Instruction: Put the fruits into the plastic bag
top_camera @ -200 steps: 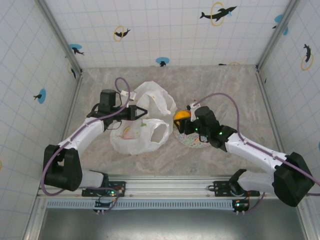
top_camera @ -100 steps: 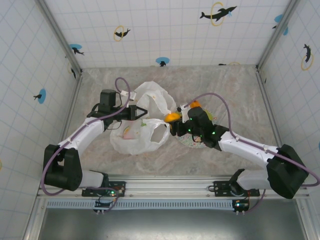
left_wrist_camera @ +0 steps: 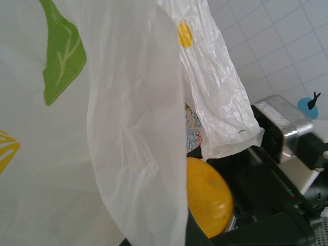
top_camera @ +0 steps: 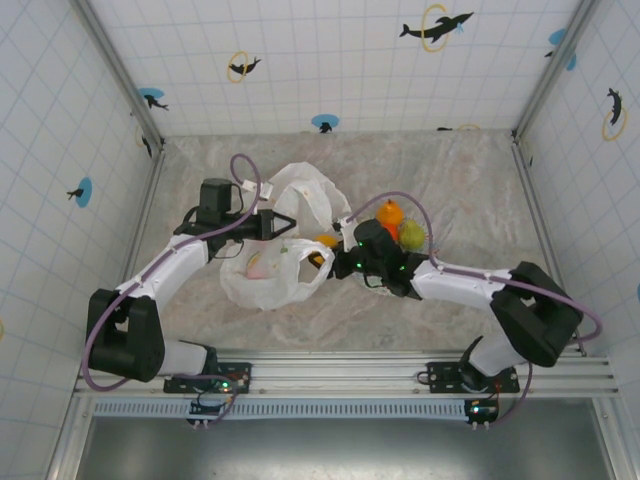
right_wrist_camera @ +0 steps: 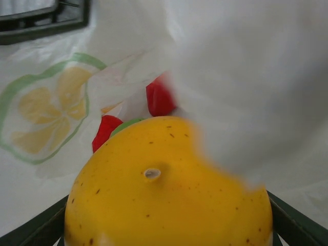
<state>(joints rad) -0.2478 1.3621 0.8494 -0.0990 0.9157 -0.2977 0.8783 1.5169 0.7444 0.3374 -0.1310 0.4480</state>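
Carried leftward, orange [right_wrist_camera: 169,195] in right hand [top_camera: 322,257] sits half-hidden behind bag [top_camera: 262,288]

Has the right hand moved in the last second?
Yes. The right hand, holding an orange, has travelled left to the mouth of the plastic bag, which stayed put.

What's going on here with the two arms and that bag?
The left claw is shut on the edge of the plastic bag, holding its mouth open. The right claw holds an orange at the opening, not yet dropped; the red shapes are printed on the bag. A second orange and a green fruit wait further right.
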